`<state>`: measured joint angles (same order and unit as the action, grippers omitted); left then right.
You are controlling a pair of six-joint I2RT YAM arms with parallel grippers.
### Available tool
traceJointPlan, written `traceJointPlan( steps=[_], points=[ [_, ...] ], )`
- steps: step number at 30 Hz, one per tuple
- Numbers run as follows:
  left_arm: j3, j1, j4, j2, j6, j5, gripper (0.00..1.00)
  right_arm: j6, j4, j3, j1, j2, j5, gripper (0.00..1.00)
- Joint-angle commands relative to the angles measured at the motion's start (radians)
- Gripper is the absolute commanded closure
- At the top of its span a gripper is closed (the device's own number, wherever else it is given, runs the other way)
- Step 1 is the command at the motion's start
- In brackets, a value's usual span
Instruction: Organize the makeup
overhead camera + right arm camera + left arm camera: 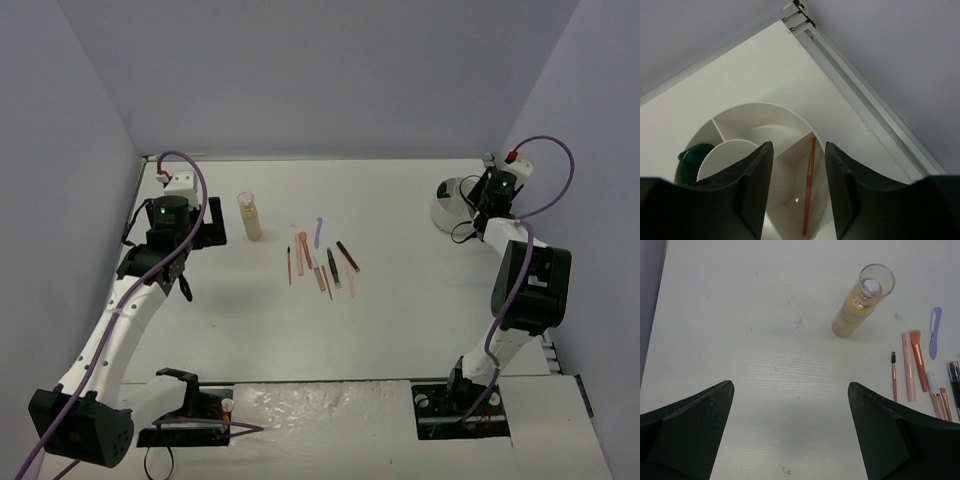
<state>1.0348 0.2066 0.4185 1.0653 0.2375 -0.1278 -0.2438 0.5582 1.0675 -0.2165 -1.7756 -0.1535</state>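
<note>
The makeup sticks [322, 260] lie in a loose row at the table's middle, and the clear beige-liquid bottle [250, 217] stands left of them. My left gripper [178, 228] hangs open above bare table near the bottle [860, 302], its jaws [790, 430] wide apart and empty. To its right lie a lilac stick [935, 332] and a pink stick [910, 367]. My right gripper [799, 170] is open over the white divided bowl [765, 106]. A red stick [809, 190] leans in the compartment below it, touched by neither jaw. A dark green disc [692, 160] shows in another compartment.
The bowl [445, 212] sits at the far right, close to the table's metal edge rail [865, 100] and the lilac side wall. A thin brush with a dark tip [893, 375] lies nearest the left gripper.
</note>
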Motion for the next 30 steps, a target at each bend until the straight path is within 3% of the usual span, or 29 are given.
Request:
traceJointPlan(
  steps=[1, 6, 14, 21, 30],
  points=[
    [0.036, -0.010, -0.037, -0.016, -0.007, 0.008, 0.03, -0.015, -0.002, -0.012, 0.023, 0.213, 0.025, 0.55],
    [0.035, -0.012, -0.037, -0.024, -0.006, 0.014, 0.03, 0.036, -0.195, 0.033, 0.129, 0.317, 0.035, 0.54],
    [0.039, -0.013, -0.033, -0.028, -0.004, 0.025, 0.03, 0.057, -0.527, 0.114, 0.447, 0.346, 0.111, 0.54],
    [0.042, -0.013, -0.027, -0.020, -0.006, 0.026, 0.03, 0.015, -0.619, 0.122, 0.684, 0.258, 0.129, 0.53],
    [0.044, -0.013, -0.022, -0.013, -0.002, 0.029, 0.03, -0.068, -0.626, 0.119, 0.888, 0.143, 0.057, 0.56]
  ],
)
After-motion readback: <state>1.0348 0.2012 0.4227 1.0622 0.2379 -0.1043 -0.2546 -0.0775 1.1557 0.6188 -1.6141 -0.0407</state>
